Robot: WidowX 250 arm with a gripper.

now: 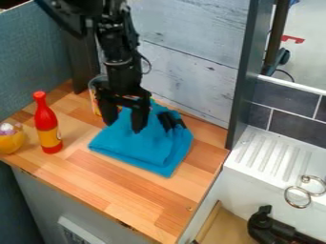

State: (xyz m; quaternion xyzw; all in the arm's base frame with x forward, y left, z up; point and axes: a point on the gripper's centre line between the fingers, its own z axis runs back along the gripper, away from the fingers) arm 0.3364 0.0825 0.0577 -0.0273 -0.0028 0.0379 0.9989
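Two fingers of the black gripper [124, 127] stand apart, pointing down, with nothing seen clamped between them. Directly beneath, and extending toward the lower right of the view, lies the folded blue cloth [143, 151], flat on the wooden worktop [143, 200]; whether the fingertips touch it cannot be told. The gripper is over the cloth's upper-left part, so most of the fabric lies on the camera's side. The cloth's near edge slants from its left corner down to the right; the folded outline is a rough four-sided shape without a marked long axis. Just right of the gripper, a small black item [170, 121] rests on the cloth. Farther left stands an upright red bottle [47, 125], apart from the cloth.
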